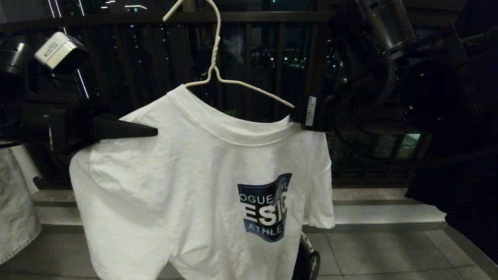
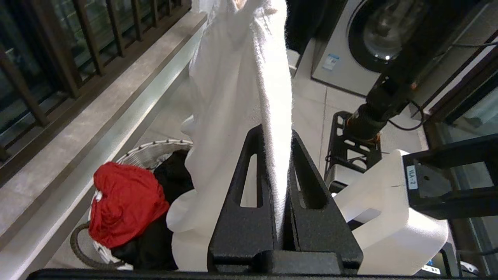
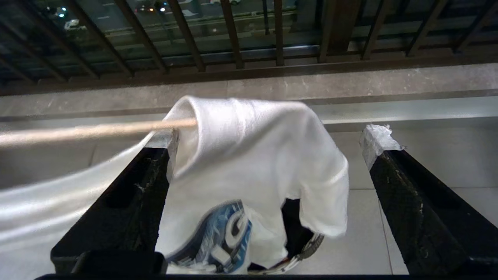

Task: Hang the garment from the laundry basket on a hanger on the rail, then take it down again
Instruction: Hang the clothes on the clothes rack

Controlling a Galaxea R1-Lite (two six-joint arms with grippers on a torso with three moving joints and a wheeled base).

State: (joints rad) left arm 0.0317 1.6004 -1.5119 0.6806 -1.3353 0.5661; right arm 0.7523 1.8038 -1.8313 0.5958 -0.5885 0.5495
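Observation:
The garment (image 1: 202, 175), a white T-shirt with a blue chest print, hangs on the white wire hanger (image 1: 214, 74). The hanger's hook runs out of the top of the head view, and the rail is out of view. My left gripper (image 1: 153, 132) is shut on the shirt's left shoulder, with a fold of garment (image 2: 241, 77) pinched between its black fingers (image 2: 249, 171). At the other shoulder, my right gripper (image 1: 301, 114) stands open. Its fingers (image 3: 389, 163) are wide apart around that shoulder of the garment (image 3: 253, 155) and the hanger's wire end (image 3: 97, 132). The laundry basket (image 2: 148, 153) sits on the floor below.
A red cloth (image 2: 124, 202) and dark clothes lie in the basket. Pale denim (image 1: 15, 202) hangs at the far left. The dark balcony railing (image 1: 272, 58) and a stone ledge (image 1: 389, 214) stand behind the shirt. A washing machine (image 2: 373, 35) is to my right.

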